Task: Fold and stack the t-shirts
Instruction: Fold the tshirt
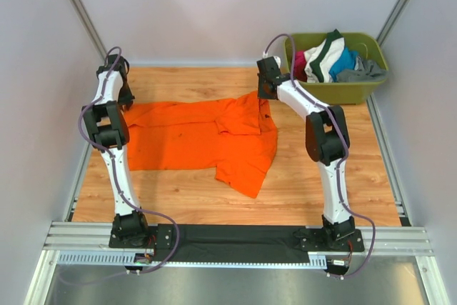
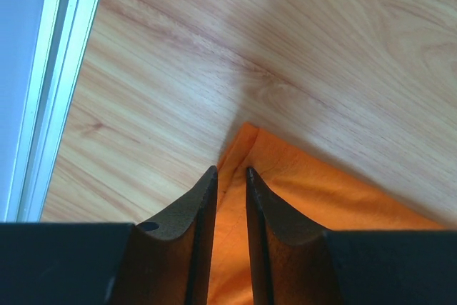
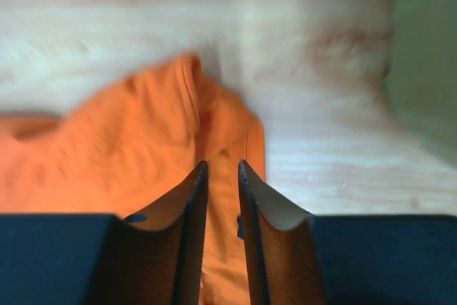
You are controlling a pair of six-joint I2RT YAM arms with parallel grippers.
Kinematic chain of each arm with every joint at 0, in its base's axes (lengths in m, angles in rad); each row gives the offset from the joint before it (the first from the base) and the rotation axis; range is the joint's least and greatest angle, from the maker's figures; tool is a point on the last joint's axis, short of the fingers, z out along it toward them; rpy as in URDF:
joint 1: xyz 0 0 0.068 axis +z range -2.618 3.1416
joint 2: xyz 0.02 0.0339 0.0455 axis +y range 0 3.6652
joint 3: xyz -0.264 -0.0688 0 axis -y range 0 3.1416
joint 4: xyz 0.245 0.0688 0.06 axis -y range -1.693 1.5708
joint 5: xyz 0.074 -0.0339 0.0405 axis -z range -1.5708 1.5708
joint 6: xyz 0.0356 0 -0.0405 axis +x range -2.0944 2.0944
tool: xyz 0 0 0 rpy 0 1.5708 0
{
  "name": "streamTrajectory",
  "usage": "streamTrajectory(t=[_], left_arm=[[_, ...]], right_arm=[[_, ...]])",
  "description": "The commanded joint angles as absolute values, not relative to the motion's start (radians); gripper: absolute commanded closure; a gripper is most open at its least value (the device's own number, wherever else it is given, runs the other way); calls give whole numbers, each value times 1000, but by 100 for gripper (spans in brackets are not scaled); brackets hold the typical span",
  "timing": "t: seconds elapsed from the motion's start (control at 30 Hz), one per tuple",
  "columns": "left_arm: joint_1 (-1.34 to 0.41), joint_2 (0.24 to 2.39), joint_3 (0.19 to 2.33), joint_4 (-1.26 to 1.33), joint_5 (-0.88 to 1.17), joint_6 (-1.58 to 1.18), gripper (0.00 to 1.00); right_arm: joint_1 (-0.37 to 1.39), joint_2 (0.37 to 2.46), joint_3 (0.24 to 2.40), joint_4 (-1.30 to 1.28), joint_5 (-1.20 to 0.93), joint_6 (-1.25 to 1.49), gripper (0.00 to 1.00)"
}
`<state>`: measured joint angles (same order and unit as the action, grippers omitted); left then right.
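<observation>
Your left gripper (image 2: pixel 230 171) pinches only a thin far edge of the shirt (image 1: pixel 193 137) lying on the table (image 1: pixel 321 191) and your right gripper doesn't hold it yet, so pull unevenly and a corner may slip free.

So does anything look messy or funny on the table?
Yes. The orange t-shirt is not flat: its right part is bunched and flopped over itself, with one crooked flap sticking out toward the front. The clothes in the green tub are just heaped in, unfolded.
</observation>
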<state>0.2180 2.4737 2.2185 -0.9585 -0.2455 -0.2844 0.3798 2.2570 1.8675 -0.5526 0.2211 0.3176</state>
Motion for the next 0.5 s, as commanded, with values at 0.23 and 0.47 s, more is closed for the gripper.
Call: streamTrajectory(t=[0.23,0.47], left_arm=[[227,2491,2252,-962,-230,-247,71],[227,2494,2263,-962,-227,-238,71]], right_arm=[[370,2373,2042,-555,296,350,84],[368,2395,2063,-563,270,339,91]])
